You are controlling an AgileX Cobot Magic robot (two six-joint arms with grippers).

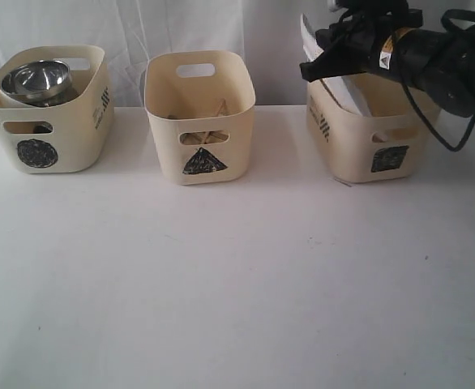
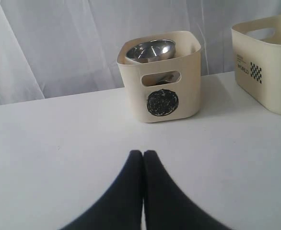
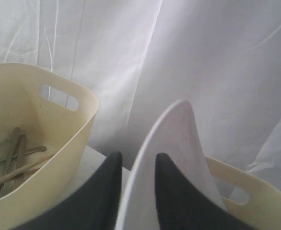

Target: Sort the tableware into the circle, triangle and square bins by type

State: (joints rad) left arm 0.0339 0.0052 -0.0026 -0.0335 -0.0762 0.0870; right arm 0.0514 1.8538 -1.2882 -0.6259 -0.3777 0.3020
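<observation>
— Which bins do we see by the jaws?
— The square bin (image 1: 359,158) sits just below the right gripper (image 3: 138,155). The circle bin (image 2: 179,103) is ahead of the left gripper (image 2: 143,154), well apart.
— And the tableware?
— The large white plate (image 3: 179,143) stands on edge between the right jaws, tilted into the square bin. We cannot tell whether they press on it. The steel bowl (image 2: 151,50) tops the circle bin. The left jaws are together, empty.

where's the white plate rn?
Far right of the exterior view: the white plate stands tilted on edge between the right gripper's fingers, its lower end down in the square-marked bin.
</observation>
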